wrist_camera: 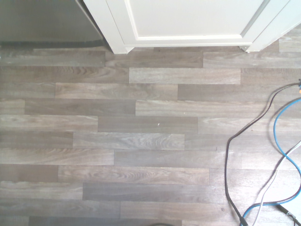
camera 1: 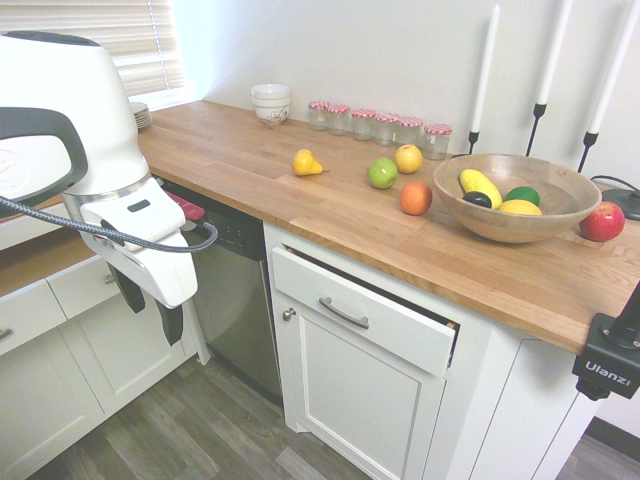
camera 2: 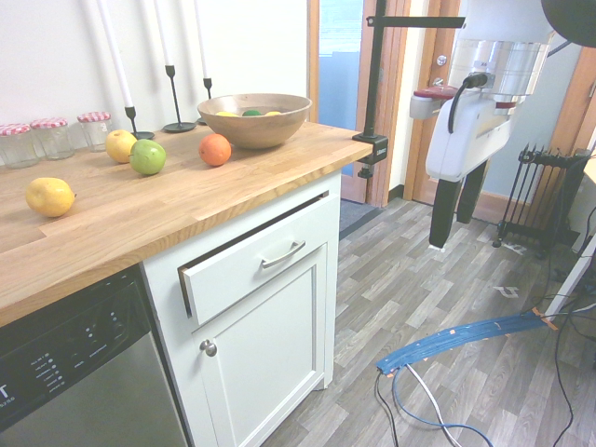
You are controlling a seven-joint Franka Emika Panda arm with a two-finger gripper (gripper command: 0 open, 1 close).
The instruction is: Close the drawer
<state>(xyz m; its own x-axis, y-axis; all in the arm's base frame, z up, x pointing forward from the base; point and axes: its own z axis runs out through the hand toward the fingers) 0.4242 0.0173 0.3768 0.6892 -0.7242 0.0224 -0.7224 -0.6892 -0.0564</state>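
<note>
1. The white Franka arm hangs over the grey wood-plank floor (wrist_camera: pixel 141 141) with its two-finger gripper (camera 1: pixel 150 305) pointing straight down, well apart from the cabinet. Its two dark fingers (camera 2: pixel 444 212) stand spread wide with nothing between them.
2. The wide shallow drawer with a flat white front (camera 1: pixel 362 310) sits just under the butcher-block wooden countertop (camera 1: pixel 330 215), pulled out a little so that a dark gap shows along its top edge. Its curved silver bar handle (camera 1: pixel 343 314) is untouched.
3. Below the drawer is a tall white cabinet door with a round knob (camera 1: pixel 355 395); beside it stands a stainless dishwasher with a black control strip (camera 1: pixel 235 300).
4. On the countertop, left to right in the first exterior view: stacked white bowls (camera 1: pixel 271 102), a row of glass jars with red checked lids (camera 1: pixel 380 125), a yellow pear (camera 1: pixel 306 163), a green apple (camera 1: pixel 382 173), a yellow apple (camera 1: pixel 408 158), an orange (camera 1: pixel 415 197), a wooden bowl holding fruit (camera 1: pixel 500 225), and a red apple (camera 1: pixel 602 221).
5. Tall white candles in black holders (camera 1: pixel 484 75) stand against the white wall.
6. The drawer's inside is hidden in both exterior views, and the wrist view shows only floor with cables, the dishwasher's bottom and the cabinet's white base (wrist_camera: pixel 188 40).
</note>
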